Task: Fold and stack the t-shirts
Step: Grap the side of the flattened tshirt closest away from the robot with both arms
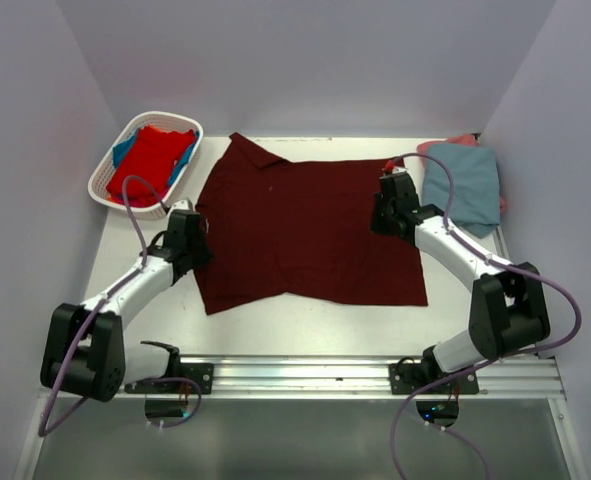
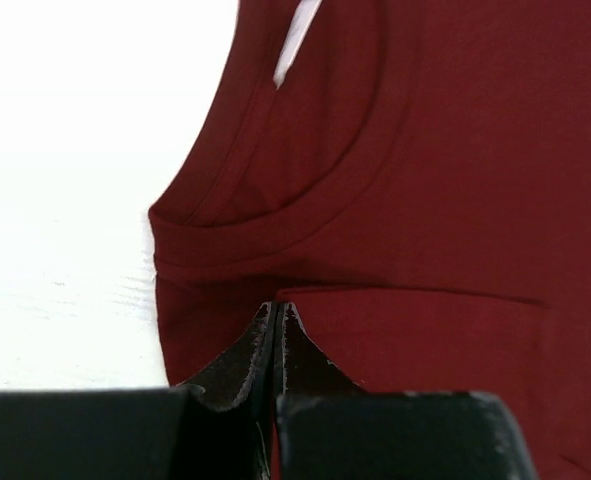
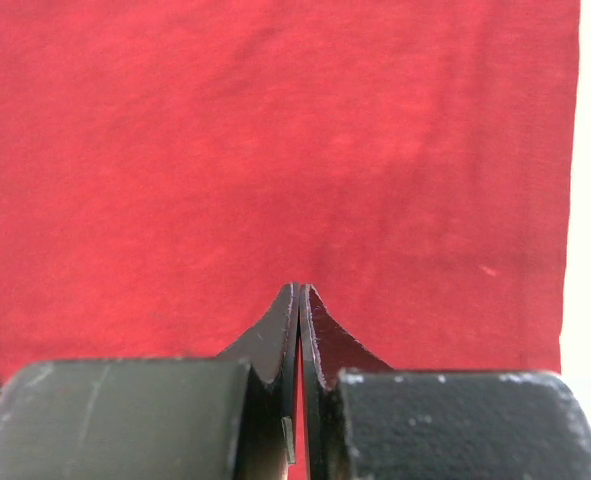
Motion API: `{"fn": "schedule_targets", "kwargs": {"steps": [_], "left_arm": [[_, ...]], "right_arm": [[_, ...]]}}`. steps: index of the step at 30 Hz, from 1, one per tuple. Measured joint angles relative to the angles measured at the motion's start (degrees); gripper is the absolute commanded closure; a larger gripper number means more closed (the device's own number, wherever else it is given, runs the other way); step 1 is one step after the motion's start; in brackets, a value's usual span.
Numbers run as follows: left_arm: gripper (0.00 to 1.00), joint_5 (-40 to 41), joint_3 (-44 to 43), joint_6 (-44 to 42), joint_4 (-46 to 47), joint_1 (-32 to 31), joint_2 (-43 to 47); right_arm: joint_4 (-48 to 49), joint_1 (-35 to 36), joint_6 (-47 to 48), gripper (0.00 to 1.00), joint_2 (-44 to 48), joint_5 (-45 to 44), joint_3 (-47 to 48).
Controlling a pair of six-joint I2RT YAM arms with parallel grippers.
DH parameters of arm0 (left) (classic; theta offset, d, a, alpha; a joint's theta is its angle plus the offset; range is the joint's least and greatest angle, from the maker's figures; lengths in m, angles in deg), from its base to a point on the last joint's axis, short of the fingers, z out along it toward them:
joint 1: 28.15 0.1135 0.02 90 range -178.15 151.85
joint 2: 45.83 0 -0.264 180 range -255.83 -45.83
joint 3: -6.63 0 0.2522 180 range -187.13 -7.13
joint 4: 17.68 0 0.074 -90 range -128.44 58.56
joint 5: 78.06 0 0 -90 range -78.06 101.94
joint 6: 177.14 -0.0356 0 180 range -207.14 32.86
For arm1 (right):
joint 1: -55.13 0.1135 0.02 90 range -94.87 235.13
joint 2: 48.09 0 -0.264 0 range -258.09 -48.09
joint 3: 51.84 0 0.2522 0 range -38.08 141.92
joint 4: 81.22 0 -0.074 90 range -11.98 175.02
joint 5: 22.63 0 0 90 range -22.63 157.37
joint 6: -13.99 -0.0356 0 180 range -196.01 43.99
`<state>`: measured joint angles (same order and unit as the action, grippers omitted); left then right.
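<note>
A dark maroon t-shirt (image 1: pixel 310 230) lies spread flat in the middle of the table. My left gripper (image 1: pixel 197 222) sits at its left edge by the neckline, jaws shut on a fold of the cloth (image 2: pixel 455 180); the tips (image 2: pixel 278 308) meet just below the curved collar. My right gripper (image 1: pixel 385 205) is at the shirt's right side, also shut, with red fabric (image 3: pixel 275 150) showing in the slit between its fingers (image 3: pixel 301 290). A bright red t-shirt (image 1: pixel 153 160) and a blue one (image 1: pixel 125 150) lie in the basket.
The white slatted basket (image 1: pixel 97 182) stands at the back left. A folded grey-blue t-shirt (image 1: pixel 462 185) rests on a salmon pink one (image 1: pixel 462 140) at the back right. Grey walls close in the table on three sides.
</note>
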<state>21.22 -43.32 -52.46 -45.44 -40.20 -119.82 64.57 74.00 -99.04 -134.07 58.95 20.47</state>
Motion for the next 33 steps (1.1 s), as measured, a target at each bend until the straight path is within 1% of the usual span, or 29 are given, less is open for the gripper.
{"fn": "schedule_targets", "kwargs": {"steps": [2,3,6,7,8,12,15,20,25,29,33], "left_arm": [[1.00,-0.17,-1.22,-0.04,-1.22,-0.09,3.10],[1.00,-0.26,-2.03,-0.15,-1.79,-0.11,4.55],[1.00,-0.39,-4.50,-0.72,-2.51,-0.26,7.69],[1.00,-0.42,-5.33,-0.90,-2.78,-0.35,8.39],[1.00,-0.55,-6.08,-1.07,-2.97,-0.39,8.83],[1.00,-0.96,-8.07,-1.33,-3.76,-0.42,9.01],[1.00,-1.62,-9.01,-1.36,-4.37,-0.42,8.70],[1.00,-3.21,-11.47,-1.46,-5.03,-0.52,8.26],[1.00,-4.20,-17.20,-2.45,-4.94,-0.79,7.43],[1.00,-5.18,-20.11,-2.80,-3.98,-0.79,6.69],[1.00,-6.08,-21.46,-2.80,-3.61,-0.79,5.03]], "right_arm": [[-0.87,0.04,-0.57,0.99,0.48,-2.19,-0.04],[-1.79,0.09,-1.20,0.90,0.83,-3.72,-0.07],[-5.77,0.15,-4.48,0.73,2.19,-10.78,-0.07],[-7.13,0.13,-5.62,0.58,2.80,-12.96,-0.09],[-8.48,0.13,-6.99,0.55,3.48,-14.99,-0.09],[-13.92,0.13,-11.15,0.53,6.67,-20.41,-0.92],[-17.22,0.13,-14.01,0.54,9.75,-21.68,-3.37],[-23.19,0.13,-19.41,0.58,15.65,-20.98,-10.88],[-27.93,0.13,-23.76,0.58,19.89,-19.45,-15.37],[-28.59,0.13,-26.67,0.58,21.42,-17.57,-17.29],[-28.26,0.13,-29.03,0.59,20.70,-15.74,-19.96]]}}
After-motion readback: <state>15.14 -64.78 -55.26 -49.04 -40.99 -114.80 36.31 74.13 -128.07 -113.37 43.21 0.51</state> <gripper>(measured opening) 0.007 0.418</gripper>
